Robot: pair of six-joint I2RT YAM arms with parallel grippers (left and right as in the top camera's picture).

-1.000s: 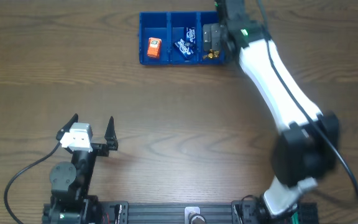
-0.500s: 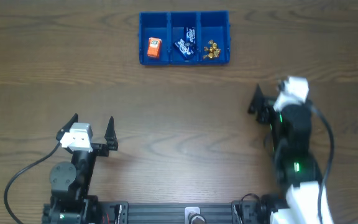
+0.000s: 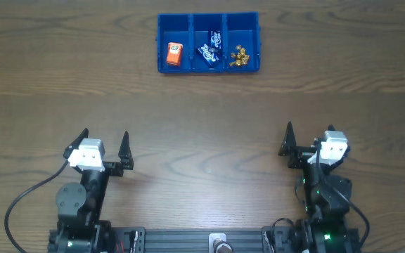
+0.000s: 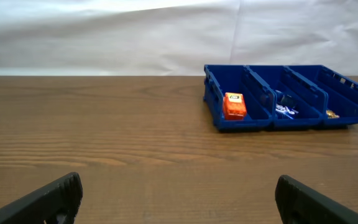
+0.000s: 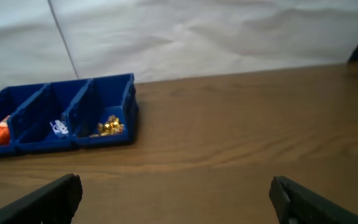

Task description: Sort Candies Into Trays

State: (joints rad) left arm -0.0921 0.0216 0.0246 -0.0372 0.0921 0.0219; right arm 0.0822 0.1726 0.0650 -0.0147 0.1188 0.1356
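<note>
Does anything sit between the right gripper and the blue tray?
Nothing visible does. Only bare wooden table lies between the right gripper, its fingers open, and the blue tray.

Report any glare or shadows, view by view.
Top view: the table is evenly lit, no hard shadows. Left wrist view: a pale sheen streaks the wood before the blue tray, thin shadow under it. Right wrist view: broad sheen beside the tray.

Blue tray (image 3: 161,39), orange candy (image 3: 175,53) (gold ones (image 3: 239,57))
</note>
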